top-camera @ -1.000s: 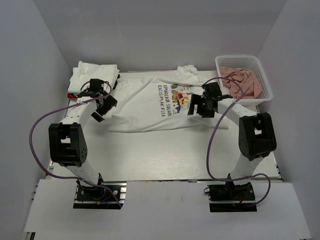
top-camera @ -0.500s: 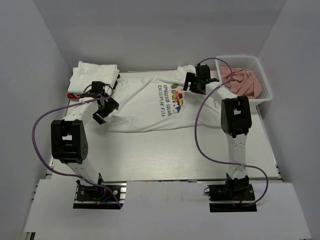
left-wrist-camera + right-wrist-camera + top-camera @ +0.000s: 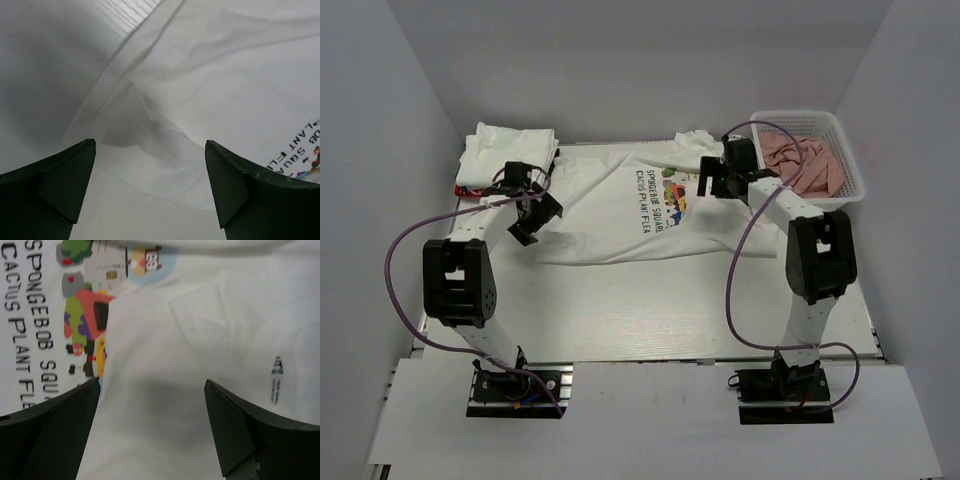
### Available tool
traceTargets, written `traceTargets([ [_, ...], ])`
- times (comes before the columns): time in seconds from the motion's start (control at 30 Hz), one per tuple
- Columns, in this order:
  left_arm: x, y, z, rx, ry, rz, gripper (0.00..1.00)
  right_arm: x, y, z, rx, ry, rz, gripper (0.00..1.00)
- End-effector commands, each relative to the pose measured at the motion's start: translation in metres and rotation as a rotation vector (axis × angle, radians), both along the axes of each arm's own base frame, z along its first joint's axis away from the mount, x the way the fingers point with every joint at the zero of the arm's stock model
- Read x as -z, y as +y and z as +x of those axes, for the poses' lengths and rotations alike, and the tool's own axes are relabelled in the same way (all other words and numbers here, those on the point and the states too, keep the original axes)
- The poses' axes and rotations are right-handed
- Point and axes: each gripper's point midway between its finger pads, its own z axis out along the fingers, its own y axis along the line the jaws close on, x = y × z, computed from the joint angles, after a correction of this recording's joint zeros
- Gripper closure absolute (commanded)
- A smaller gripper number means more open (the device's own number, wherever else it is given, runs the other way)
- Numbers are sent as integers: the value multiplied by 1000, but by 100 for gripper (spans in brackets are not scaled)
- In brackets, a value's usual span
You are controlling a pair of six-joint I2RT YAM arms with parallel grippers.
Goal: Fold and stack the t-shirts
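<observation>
A white printed t-shirt lies spread on the table, cartoon print and dark lettering showing. A folded white t-shirt lies at the back left. My left gripper is open and empty over the shirt's left hem corner. My right gripper is open and empty above a folded-over part of the shirt, just right of the print.
A white basket holding salmon-pink cloths stands at the back right, close to the right arm. A red object peeks from under the folded shirt. Bare table lies in front of the shirt.
My right arm swung back to the shirt's far right edge, then came slightly forward and right. My left gripper shifted a little toward the shirt's hem.
</observation>
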Motion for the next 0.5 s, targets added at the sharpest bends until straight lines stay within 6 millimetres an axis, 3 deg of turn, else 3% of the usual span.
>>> traceTargets([
  [0.0, -11, -24, 11, 109, -76, -83, 0, 2, 10, -31, -48, 10, 88, 10],
  [0.07, -4, -33, 10, 132, -63, -106, 0, 5, 9, -29, -34, 20, 83, 10],
  [0.1, 2, -39, 10, 147, -62, -115, 0, 26, 3, -27, -4, 66, 58, 10],
  [0.13, 0, -42, 12, 155, -71, -127, 0, 18, 6, -15, -3, 37, 64, 10],
  [0.17, 7, -47, 12, 183, -72, -130, 0, 40, 7, -9, 0, 67, 56, 10],
  [0.27, 26, -53, 5, 198, -19, -142, 0, 39, 6, 23, 76, 47, 60, 10],
  [0.3, 34, -51, -1, 189, 17, -132, 0, 50, -4, 31, 129, 56, 31, 10],
  [0.33, 38, -50, -4, 197, 37, -126, 0, 36, -11, 55, 178, 5, 26, 10],
  [0.4, 42, -46, -6, 185, 58, -105, 0, 37, -31, 78, 261, -14, 11, 10],
  [0.47, 46, -45, -10, 184, 72, -104, 0, 19, -34, 96, 273, -75, 10, 10],
])
